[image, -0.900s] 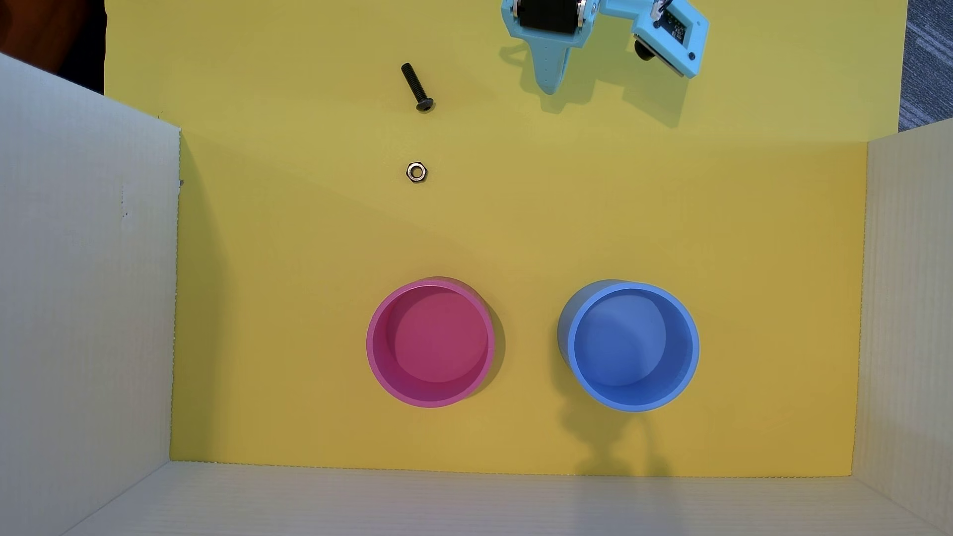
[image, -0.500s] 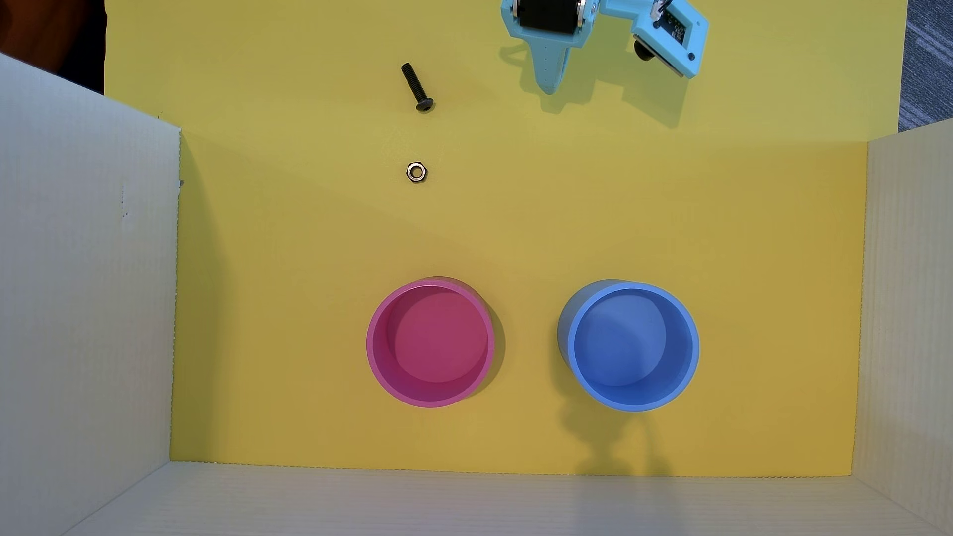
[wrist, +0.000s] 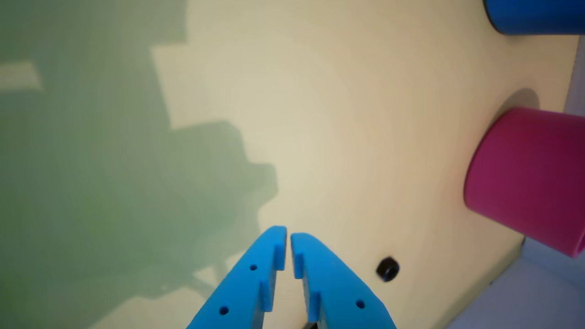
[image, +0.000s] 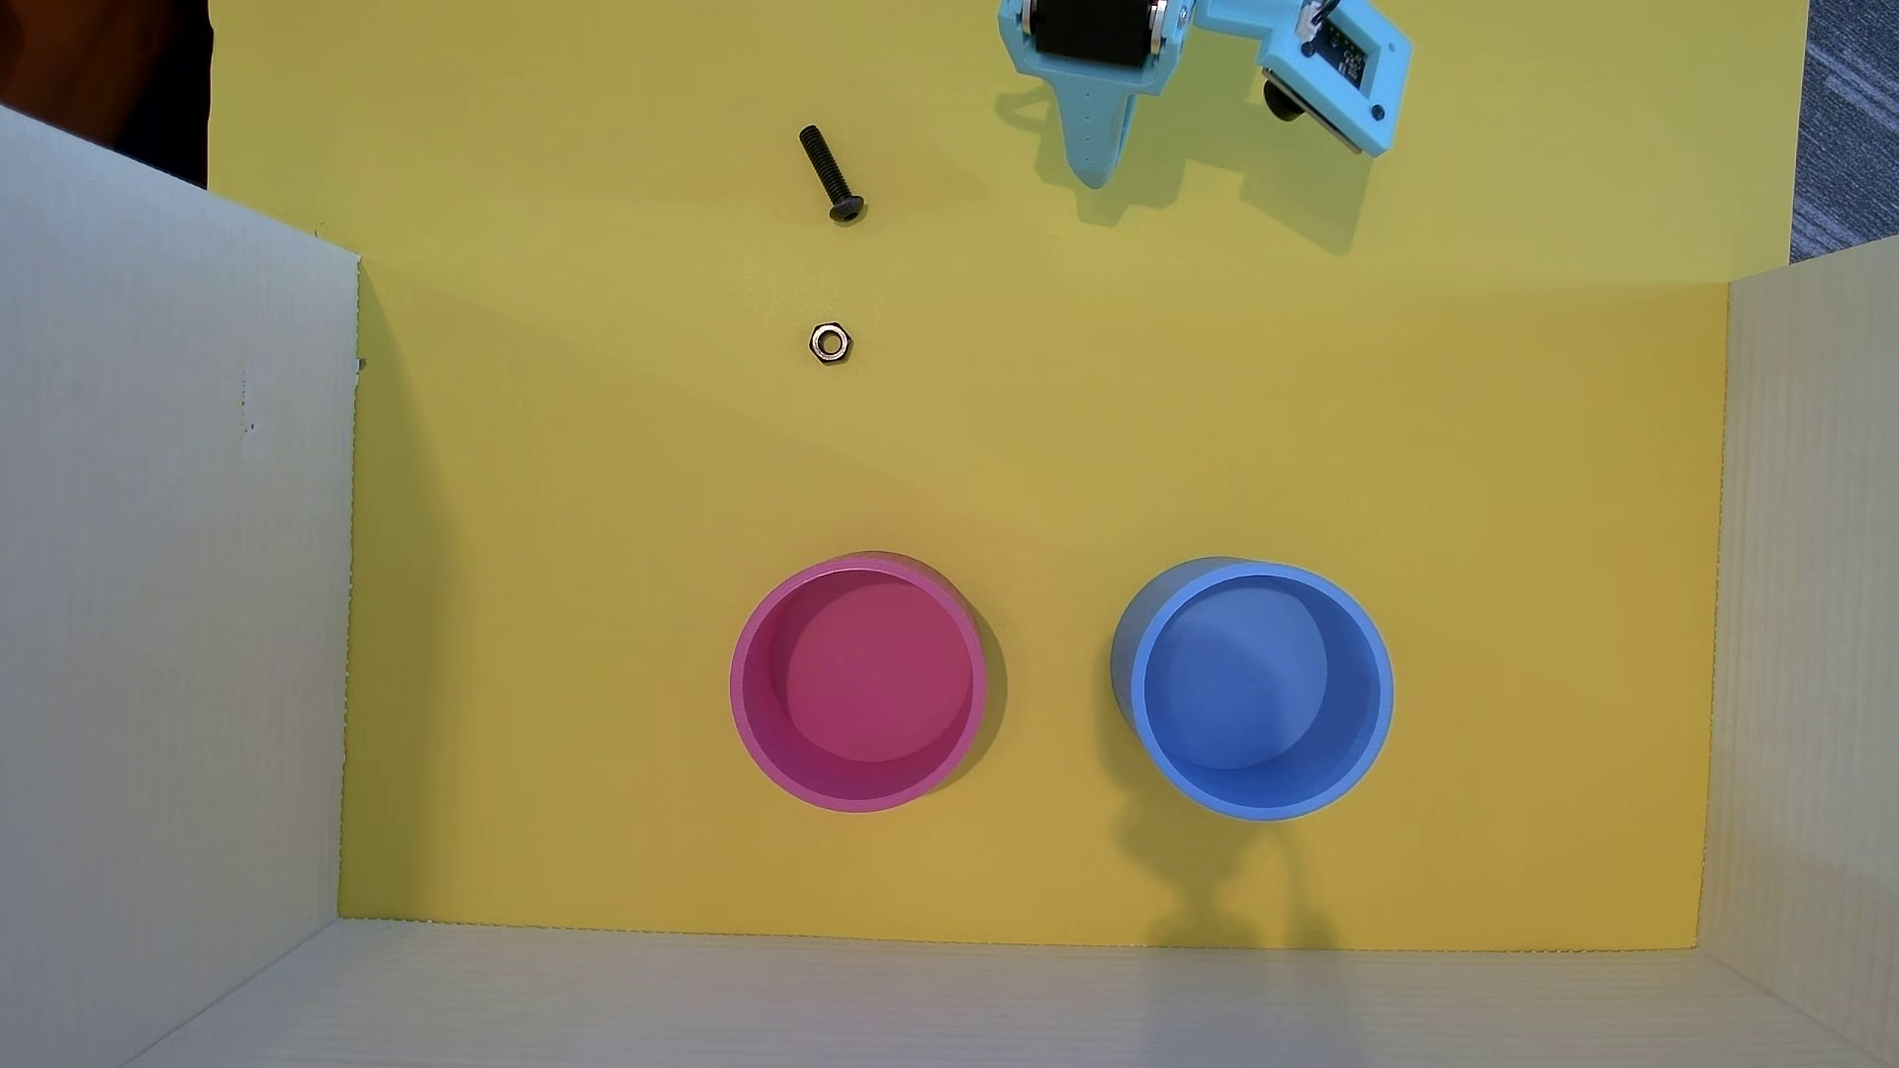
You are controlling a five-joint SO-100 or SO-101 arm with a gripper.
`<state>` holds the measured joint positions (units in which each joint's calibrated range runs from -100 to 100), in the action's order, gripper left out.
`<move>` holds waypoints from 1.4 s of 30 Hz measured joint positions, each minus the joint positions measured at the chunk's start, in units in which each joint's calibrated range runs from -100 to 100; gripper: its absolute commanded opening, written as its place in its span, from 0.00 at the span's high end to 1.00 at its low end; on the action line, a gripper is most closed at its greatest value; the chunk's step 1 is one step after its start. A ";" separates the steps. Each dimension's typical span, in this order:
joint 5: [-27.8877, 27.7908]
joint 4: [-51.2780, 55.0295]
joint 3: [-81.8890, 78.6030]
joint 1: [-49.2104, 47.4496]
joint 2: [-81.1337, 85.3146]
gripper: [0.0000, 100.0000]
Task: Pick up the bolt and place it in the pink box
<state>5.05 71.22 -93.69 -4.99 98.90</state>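
Observation:
The black bolt (image: pixel 830 175) lies flat on the yellow mat near the top of the overhead view, head toward the nut. The pink box (image: pixel 742 686) stands upright and empty low in the middle; its outer wall shows at the right of the wrist view (wrist: pixel 525 173). My light-blue gripper (image: pixel 1097 177) hangs at the top, well right of the bolt and clear of it. In the wrist view the gripper (wrist: pixel 288 236) has its tips almost touching, with nothing between them. The bolt is almost out of the wrist view, just showing at the bottom edge.
A small silver hex nut (image: pixel 829 342) lies below the bolt; it looks like the dark hex shape in the wrist view (wrist: pixel 387 268). A blue round container (image: pixel 1382 690) stands right of the pink one. White cardboard walls (image: pixel 175 616) enclose the mat on three sides.

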 measured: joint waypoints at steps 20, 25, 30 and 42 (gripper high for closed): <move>0.00 0.00 0.00 0.00 0.00 0.99; 0.00 0.00 0.00 0.00 0.00 0.99; 0.00 0.00 0.00 0.00 0.00 0.99; -0.20 0.00 0.81 2.77 0.00 0.99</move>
<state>4.86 71.22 -92.88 -2.22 98.90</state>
